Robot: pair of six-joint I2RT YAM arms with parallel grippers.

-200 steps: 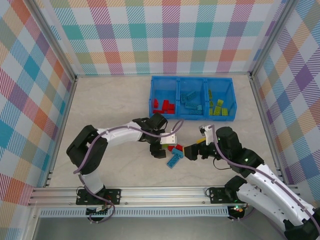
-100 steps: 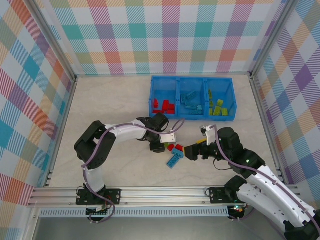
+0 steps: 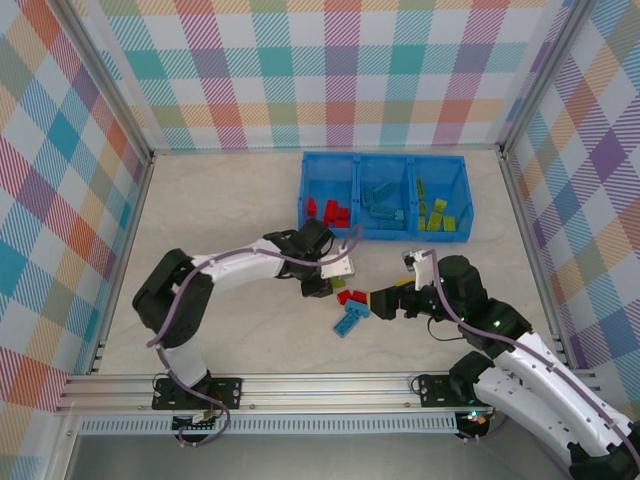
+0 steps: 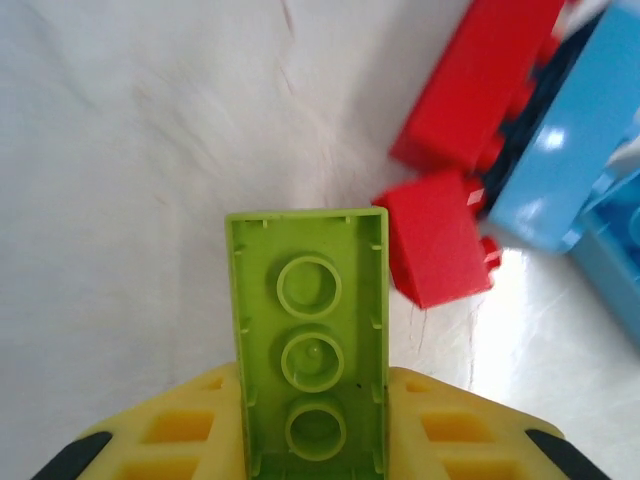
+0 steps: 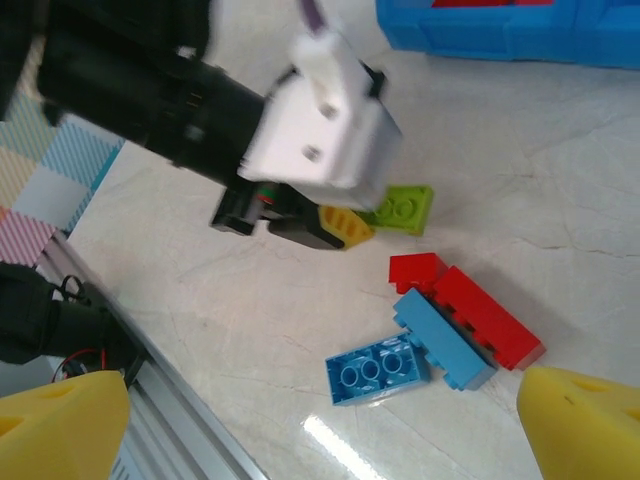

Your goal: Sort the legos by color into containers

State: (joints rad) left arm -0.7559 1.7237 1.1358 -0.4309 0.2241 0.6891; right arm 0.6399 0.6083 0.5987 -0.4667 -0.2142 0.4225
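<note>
The pale desk [image 3: 220, 210] carries a blue bin tray [image 3: 385, 157] at its far side. The tray is split into three: red bricks lie in the left compartment [image 3: 325, 178], light blue ones in the middle compartment [image 3: 395, 172], and green ones in the right compartment [image 3: 455, 180]. Most of the sorting looks done, with a small heap left on the desk, apart from the tray.

The left arm [image 3: 240, 268] reaches across to that heap. The left gripper [image 4: 312, 400] is pinching a green brick [image 4: 308, 320] lengthwise between its yellow fingers [image 4: 215, 400]. The brick's hollow underside faces the wrist camera, and a good part of it sticks out past the fingertips. Seen from the right wrist, the brick hangs low over the desk; I cannot tell whether it touches. The right gripper [image 5: 322, 415] is spread wide with nothing between its fingers, hovering near the heap.

The heap holds a long red brick [image 5: 485, 318] and a long light blue brick [image 5: 440, 345] lying against each other. Another long blue brick [image 5: 378, 370] is just beside them, and a small red brick [image 5: 418, 268] sits near the green one's free end.

The step in hand appears to be carrying the green brick to the right compartment.
- **Lift:** raise it straight up first, so the overhanging end does not catch the small red brick.
- **Travel:** move smoothly, since that overhang could let the brick pivot, and keep well apart from the right arm, which sits near the path.
- **Release:** clear the tray's near wall and let go low over the green pile.
</note>
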